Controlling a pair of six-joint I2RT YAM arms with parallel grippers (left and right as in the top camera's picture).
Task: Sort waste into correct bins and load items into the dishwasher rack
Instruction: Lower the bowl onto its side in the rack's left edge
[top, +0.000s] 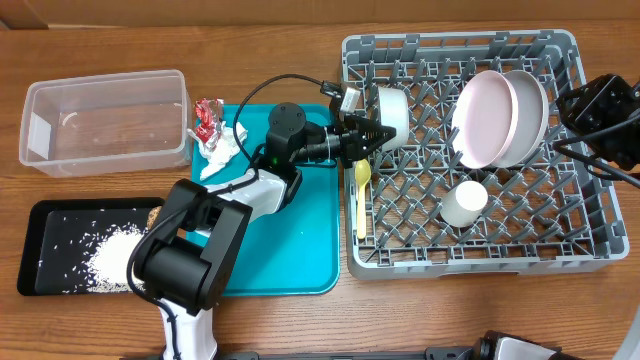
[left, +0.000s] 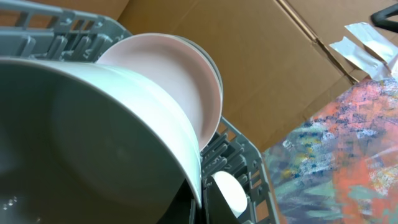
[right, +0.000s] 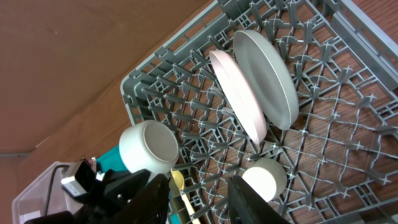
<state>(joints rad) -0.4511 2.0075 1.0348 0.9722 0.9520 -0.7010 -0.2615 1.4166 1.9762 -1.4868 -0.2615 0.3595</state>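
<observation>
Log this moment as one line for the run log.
left gripper: shut on bowl at dishwasher rack | right gripper: open, empty | racked: pink plate, grey plate, cup | teal tray: wrapper, napkin

In the grey rack (top: 450, 262) 2 pale plates (top: 490, 118) stand on edge, a white cup (top: 464, 203) near them, a pale bowl (top: 392, 110) tipped sideways at its left side.

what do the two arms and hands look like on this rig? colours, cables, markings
Left arm: boxy black joints, white links, a thin black cable looping above it, a small green light. Left hand: black, tapering, with a white label. Right arm: black, trailing black cables. Right hand: two black fingers.
</observation>
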